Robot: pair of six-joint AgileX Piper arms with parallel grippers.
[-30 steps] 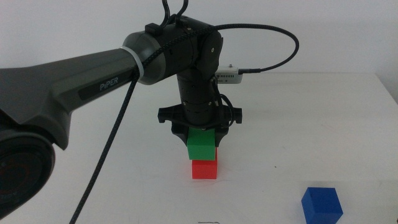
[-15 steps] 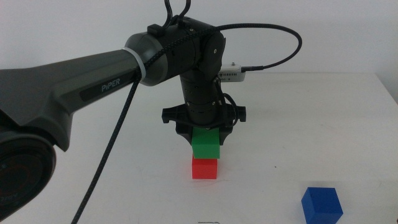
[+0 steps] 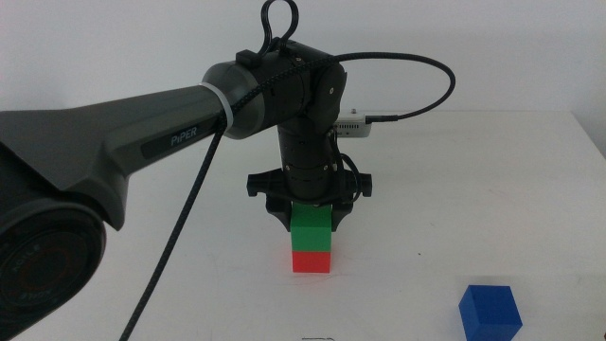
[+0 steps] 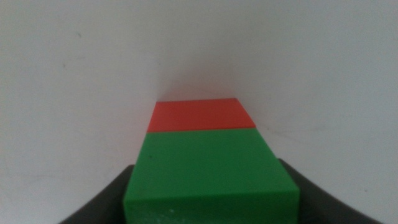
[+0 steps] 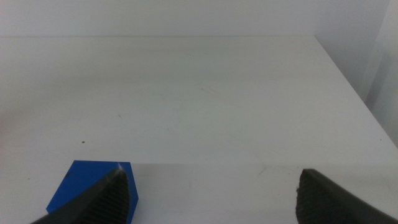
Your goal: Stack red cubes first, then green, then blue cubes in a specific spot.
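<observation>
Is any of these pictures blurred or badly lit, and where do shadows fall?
Middle view: sharp, even light; a faint shadow beside the red cube under the green cube, held by the left gripper. Left wrist view: soft focus, the close green face fills the lower middle of the frame. Right wrist view: slightly hazy; the blue cube sits behind the open right gripper.

Three cubes are in sight, one of each colour: one red cube (image 3: pixel 311 261), one green cube (image 3: pixel 311 230) and one dark blue cube (image 3: pixel 491 311). There is one white bench (image 3: pixel 492 180) carrying them. Two end effectors show: the left end effector (image 3: pixel 311 210) and the right end effector (image 5: pixel 211 193), one per arm.
</observation>
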